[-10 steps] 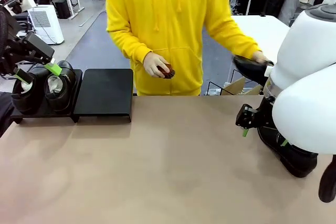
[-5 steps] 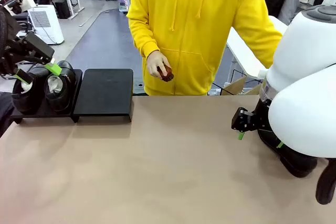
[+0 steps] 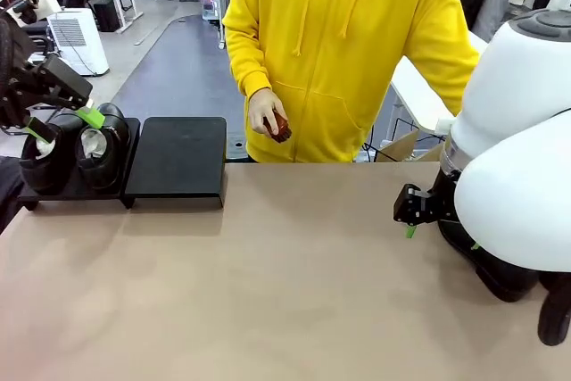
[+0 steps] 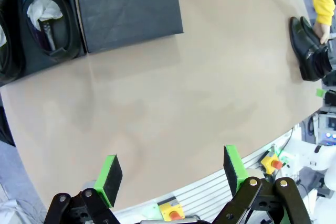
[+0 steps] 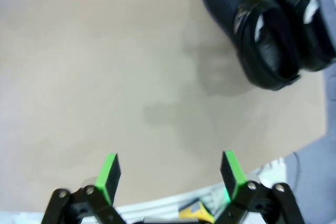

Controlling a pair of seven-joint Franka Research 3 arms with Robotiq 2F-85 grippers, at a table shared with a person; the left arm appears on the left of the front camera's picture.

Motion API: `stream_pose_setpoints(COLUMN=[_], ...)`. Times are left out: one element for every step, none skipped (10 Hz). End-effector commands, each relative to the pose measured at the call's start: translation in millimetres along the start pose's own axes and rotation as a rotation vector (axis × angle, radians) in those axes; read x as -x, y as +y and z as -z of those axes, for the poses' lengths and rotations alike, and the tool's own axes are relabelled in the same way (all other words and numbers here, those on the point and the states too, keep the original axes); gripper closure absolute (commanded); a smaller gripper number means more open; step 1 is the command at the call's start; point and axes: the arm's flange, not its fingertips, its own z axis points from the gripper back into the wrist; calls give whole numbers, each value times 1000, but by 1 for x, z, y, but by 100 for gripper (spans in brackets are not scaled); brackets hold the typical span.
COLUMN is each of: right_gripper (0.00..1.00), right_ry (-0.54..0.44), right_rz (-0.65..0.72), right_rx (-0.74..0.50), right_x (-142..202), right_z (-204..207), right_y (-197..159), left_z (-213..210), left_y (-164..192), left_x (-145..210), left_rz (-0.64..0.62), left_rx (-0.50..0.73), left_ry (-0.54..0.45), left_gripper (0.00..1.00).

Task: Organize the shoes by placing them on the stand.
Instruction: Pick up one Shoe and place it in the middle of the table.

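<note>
No lettering, brand or number can be read on the shoes [image 3: 103, 171], the stand [image 3: 178, 153] or the yellow hoodie [image 3: 339, 42].

The left tool [image 4: 170, 174] hangs with jaws spread wide, gripping nothing. The right tool [image 5: 168, 174], held low, is equally wide and empty.

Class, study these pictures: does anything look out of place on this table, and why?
Yes. Two shoes sit on the tabletop at the robot's right, off the stand, whose right half is bare while its left half holds two.
</note>
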Motion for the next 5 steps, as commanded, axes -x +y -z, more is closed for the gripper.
stream_pose_setpoints(right_gripper=[0,0,0,0,0], right_ry=[-43,-63,-87,-86,-31], right_rz=[-169,-224,-277,-341,-373], right_rx=[3,-16,-42,-87,-130], right_x=[-12,-19,-28,-40,-50], right_z=[-7,-11,-12,-7,-2], right_y=[-20,-34,-48,-64,-77], left_z=[-1,-1,-1,-1,-1], left_y=[1,1,1,1,1], left_x=[0,0,0,0,0], left_rz=[14,14,14,14,14], left_rx=[22,22,22,22,22], left_ry=[1,1,1,1,1], left_gripper=[0,0,0,0,0])
